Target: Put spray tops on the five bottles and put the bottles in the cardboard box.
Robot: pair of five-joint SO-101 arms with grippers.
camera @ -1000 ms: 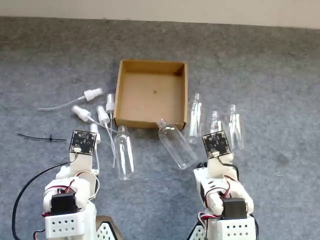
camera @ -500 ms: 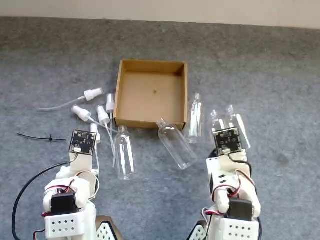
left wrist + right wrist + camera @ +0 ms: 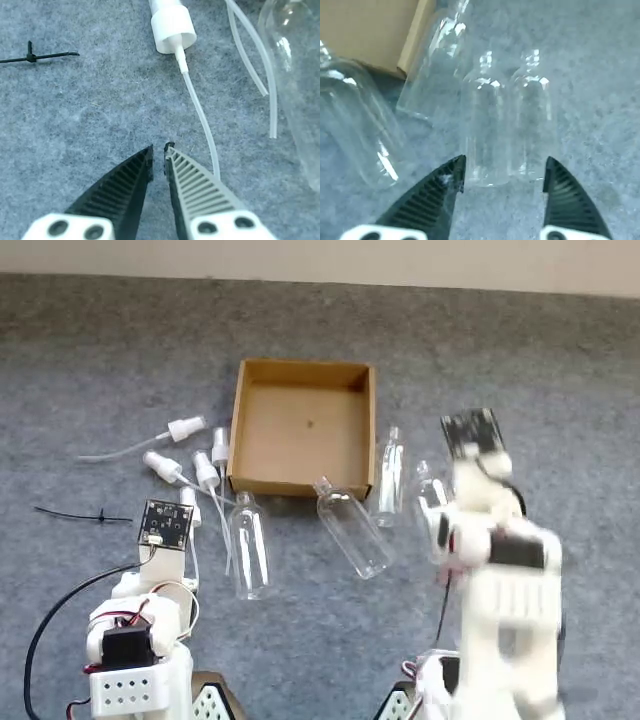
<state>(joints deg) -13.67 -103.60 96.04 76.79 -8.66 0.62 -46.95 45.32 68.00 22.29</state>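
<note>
The cardboard box [image 3: 305, 425] lies open and bare at the table's centre. Several white spray tops [image 3: 185, 427] with thin tubes are scattered left of it. Clear bottles lie in front of and right of the box, one [image 3: 248, 545] at front left and a larger one [image 3: 355, 530] at front centre. My left gripper [image 3: 157, 150] is shut on nothing, just short of a spray top [image 3: 172, 25] and beside its tube. My right gripper [image 3: 503, 165] is open, its fingers spread over the bases of two bottles lying side by side [image 3: 482, 130] [image 3: 532, 125].
A black cable tie [image 3: 35, 55] lies on the grey carpet left of the left arm [image 3: 166, 523]. A third slim bottle [image 3: 437, 70] rests against the box's right wall [image 3: 375, 30]. The raised right arm [image 3: 490, 540] hides part of the right-hand bottles.
The right arm has lifted and swung forward over the two right-hand bottles. The left arm, the box, the spray tops and the other bottles stay where they were.
</note>
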